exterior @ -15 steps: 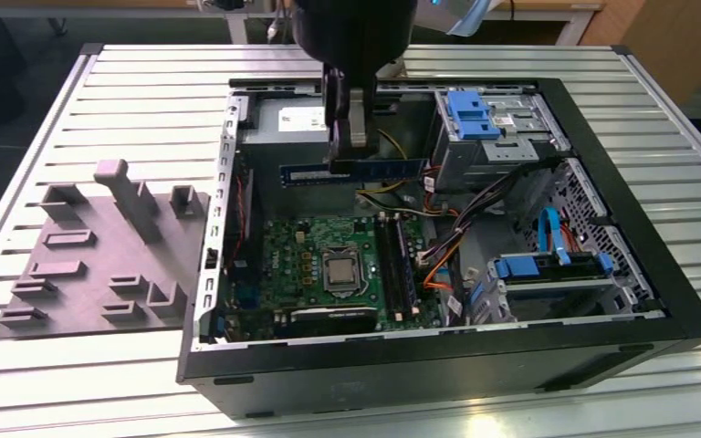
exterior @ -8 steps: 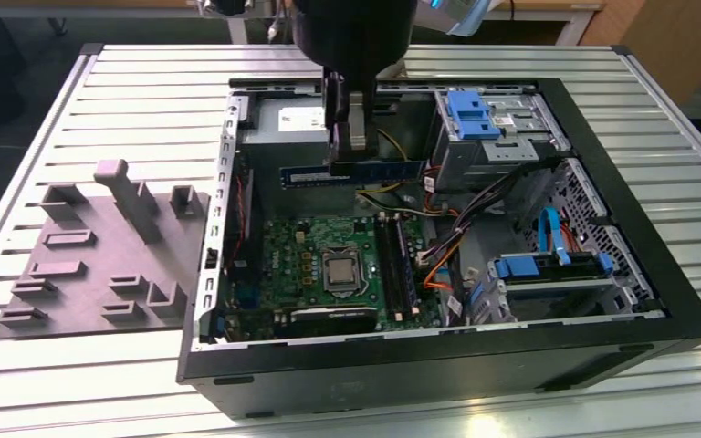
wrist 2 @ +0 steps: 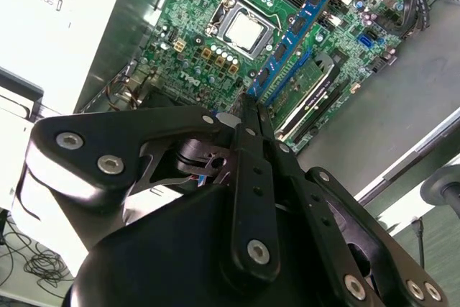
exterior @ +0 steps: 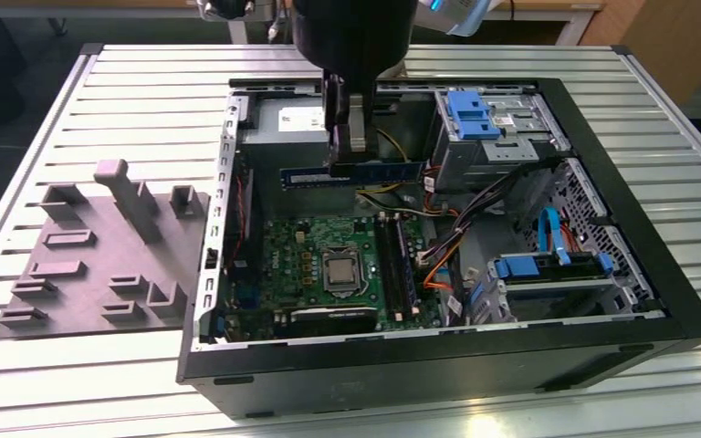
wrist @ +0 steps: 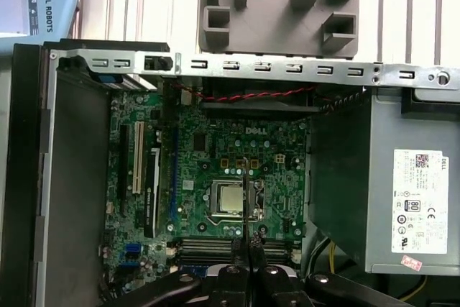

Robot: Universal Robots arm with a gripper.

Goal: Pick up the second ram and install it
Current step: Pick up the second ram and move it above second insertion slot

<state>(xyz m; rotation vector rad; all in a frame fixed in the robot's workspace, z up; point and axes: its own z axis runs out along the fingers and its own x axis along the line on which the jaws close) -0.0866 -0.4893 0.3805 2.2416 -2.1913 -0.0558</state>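
My gripper (exterior: 350,162) hangs over the open computer case (exterior: 643,274), shut on the second ram (exterior: 390,170). The ram is a long thin dark stick, held level by its middle above the motherboard (exterior: 314,265). In the second wrist view the ram (wrist 2: 295,30) runs out from between the black fingers (wrist 2: 248,177) over the board. In the first wrist view the gripper (wrist: 248,239) holds the ram (wrist: 246,192) edge-on as a thin dark line over the processor (wrist: 226,199). The black memory slots (exterior: 393,260) lie beside the processor (exterior: 340,269), below the stick.
A grey fixture block (exterior: 95,255) with upright posts sits on the slatted table at the exterior view's left of the case. Inside the case are the power supply (exterior: 284,123), blue drive brackets (exterior: 473,114), cable bundles (exterior: 473,224) and an expansion card (wrist 2: 309,91).
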